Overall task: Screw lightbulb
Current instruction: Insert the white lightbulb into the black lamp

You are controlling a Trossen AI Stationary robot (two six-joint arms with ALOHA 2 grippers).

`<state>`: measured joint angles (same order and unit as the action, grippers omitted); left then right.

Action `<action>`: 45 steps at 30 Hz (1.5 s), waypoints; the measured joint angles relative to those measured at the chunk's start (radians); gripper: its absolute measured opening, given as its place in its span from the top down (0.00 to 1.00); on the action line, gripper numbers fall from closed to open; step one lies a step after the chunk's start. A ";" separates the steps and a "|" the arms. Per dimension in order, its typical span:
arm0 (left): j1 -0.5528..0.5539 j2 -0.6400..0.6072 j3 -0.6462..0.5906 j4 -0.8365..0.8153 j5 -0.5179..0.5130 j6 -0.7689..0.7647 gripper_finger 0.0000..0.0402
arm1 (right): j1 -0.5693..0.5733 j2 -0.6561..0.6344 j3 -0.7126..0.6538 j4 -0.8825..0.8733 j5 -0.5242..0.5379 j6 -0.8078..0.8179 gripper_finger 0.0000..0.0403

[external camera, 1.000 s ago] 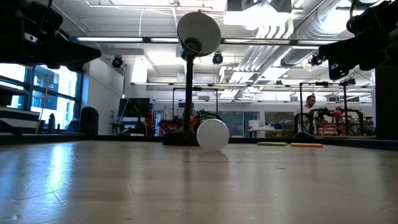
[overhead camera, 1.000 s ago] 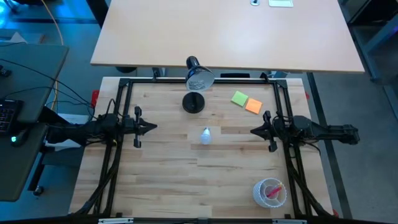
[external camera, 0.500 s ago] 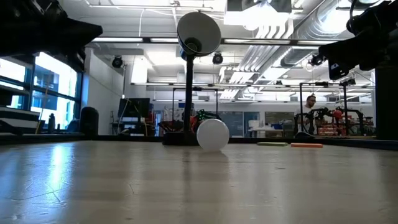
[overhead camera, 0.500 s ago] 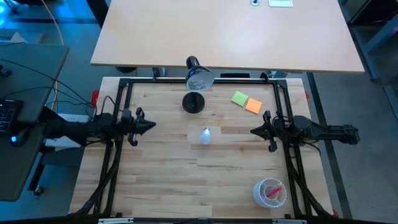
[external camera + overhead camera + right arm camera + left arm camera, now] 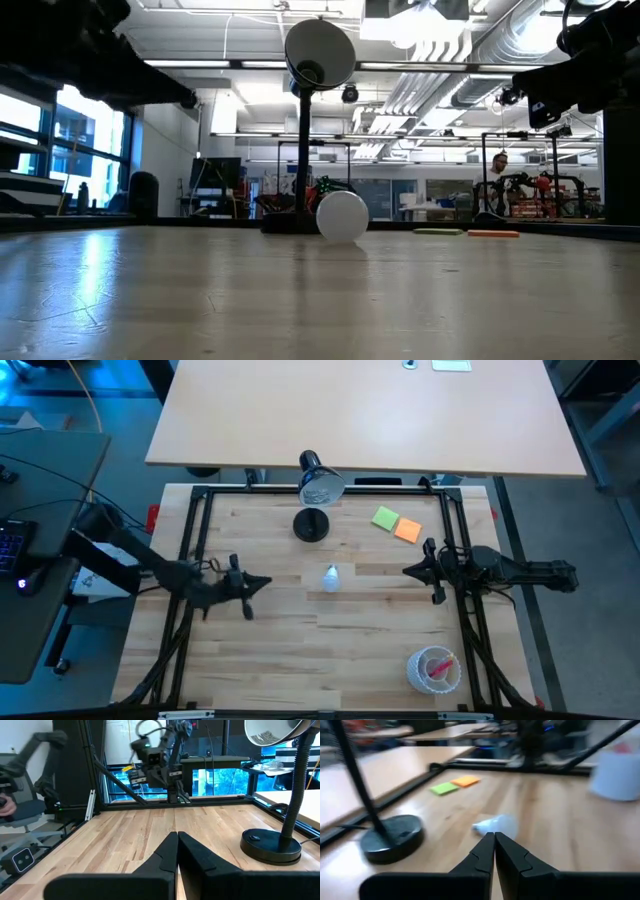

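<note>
We see the left end effector [image 5: 262,581] out over the tabletop [image 5: 330,650], fingers pressed together, holding nothing and touching nothing. Its tip points at the bulb [image 5: 330,576], still well short of it and high above the tabletop. In the left wrist view the shut fingers [image 5: 485,855] meet in a thin line, and the bulb [image 5: 495,825] lies on its side beyond them, its edge behind their tips.

The bulb sits near the middle of the tabletop, lying down, between the two arms. In the low view it [image 5: 342,216] shows as a white globe in front of the lamp [image 5: 305,120] stem.

We see the right end effector [image 5: 408,570] at the right side of the tabletop, also pressed together, empty, well apart from the bulb. The right wrist view shows its fingers [image 5: 170,852] closed above the wood, with the lamp base [image 5: 270,847] off to one side and the left arm [image 5: 155,760] far across.

The lamp [image 5: 315,500] stands at the far edge of the tabletop, its round base [image 5: 311,525] just behind the bulb, head up above. Green note [image 5: 385,517] and orange note [image 5: 407,530] lie touching each other, right of the lamp base. A clear cup [image 5: 433,668] with pink contents stands at the near right corner
</note>
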<state>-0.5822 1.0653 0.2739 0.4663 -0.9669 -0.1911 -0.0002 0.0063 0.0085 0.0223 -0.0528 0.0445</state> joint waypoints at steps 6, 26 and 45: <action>-0.018 0.316 0.181 0.001 -0.131 -0.117 0.94 | 0.000 0.000 0.000 0.000 0.000 0.000 0.98; 0.138 0.981 0.900 -0.316 -0.007 -0.609 0.31 | 0.000 0.000 0.000 0.000 0.000 0.000 0.98; -0.012 1.083 1.119 -1.245 -0.225 -1.563 0.41 | 0.000 0.000 0.000 0.000 0.000 0.000 0.98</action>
<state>-0.5939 2.1487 1.3925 -0.7785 -1.1917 -1.7538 -0.0002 0.0067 0.0084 0.0223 -0.0528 0.0446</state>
